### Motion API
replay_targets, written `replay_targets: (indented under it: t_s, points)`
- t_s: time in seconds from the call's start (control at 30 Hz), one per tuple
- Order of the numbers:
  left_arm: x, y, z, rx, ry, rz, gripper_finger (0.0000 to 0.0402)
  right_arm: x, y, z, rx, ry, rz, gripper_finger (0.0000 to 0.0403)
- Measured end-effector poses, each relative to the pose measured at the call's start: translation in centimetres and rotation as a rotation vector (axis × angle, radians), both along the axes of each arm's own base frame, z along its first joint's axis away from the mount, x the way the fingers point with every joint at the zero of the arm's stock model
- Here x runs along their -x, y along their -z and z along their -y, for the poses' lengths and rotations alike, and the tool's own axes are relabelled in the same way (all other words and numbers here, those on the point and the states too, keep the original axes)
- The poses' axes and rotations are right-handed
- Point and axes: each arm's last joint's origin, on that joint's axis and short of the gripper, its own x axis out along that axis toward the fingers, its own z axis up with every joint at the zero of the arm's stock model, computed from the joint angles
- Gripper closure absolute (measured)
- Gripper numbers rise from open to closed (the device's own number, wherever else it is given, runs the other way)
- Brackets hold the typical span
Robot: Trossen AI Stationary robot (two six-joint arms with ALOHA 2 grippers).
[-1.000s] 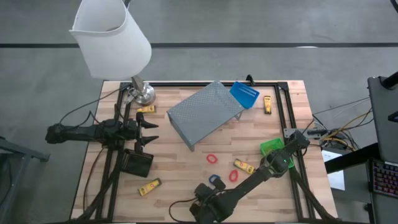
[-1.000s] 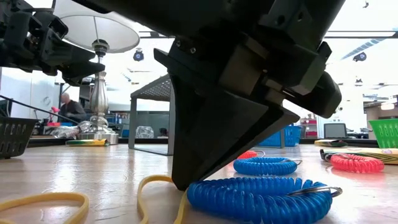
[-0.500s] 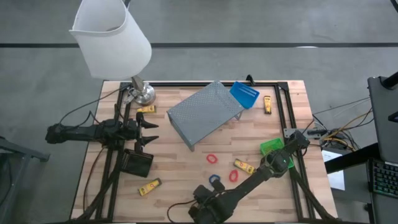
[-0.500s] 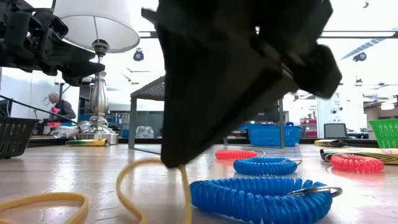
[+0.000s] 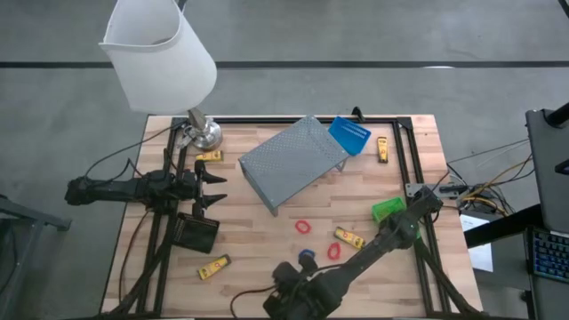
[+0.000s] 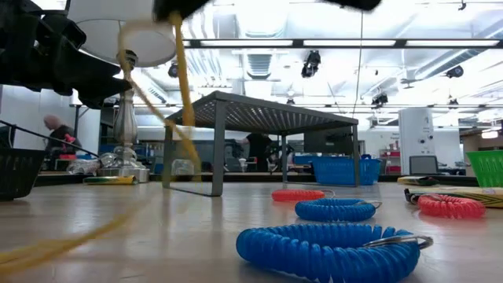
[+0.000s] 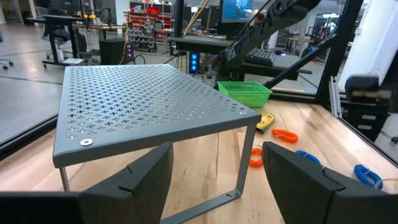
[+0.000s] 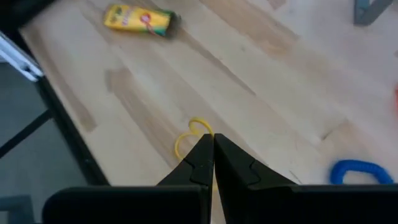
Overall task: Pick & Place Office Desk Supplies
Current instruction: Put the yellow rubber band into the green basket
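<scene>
Lifted off the table (image 5: 267,222) over the last second by the right pincer (image 8: 213,144), at the near edge: a thin yellow loop (image 8: 188,138). Tips pressed together, seemingly clamped on that loop. No longer filling the low view, where the loop and the blue coil (image 6: 330,250) are in front. Reads as pick done and carry beginning, probably toward a bin such as the black bin (image 5: 196,233).

In the low view, drawn out long and thin: steep from the top, then slanting down toward the table at the picture's lower left, far end trailing on the wood. In the right wrist view, curled just beyond the tips.

Left pincer (image 7: 217,180) waiting, fingers apart, facing the metal rack (image 7: 149,106).
</scene>
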Motion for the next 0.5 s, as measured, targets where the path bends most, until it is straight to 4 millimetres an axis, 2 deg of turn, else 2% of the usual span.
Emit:
replay_targets:
  t_s: [0.27,0.5]
  points:
    - [0.0,0.0,0.0,0.0,0.0,0.0,0.0148,1.3,-4.8,0.9,-0.003,-0.082,0.027,0.0394]
    - [0.0,0.0,0.0,0.0,-0.001,0.0,0.0148,3.8,-8.2,2.6,0.036,-0.113,-0.061,0.0394]
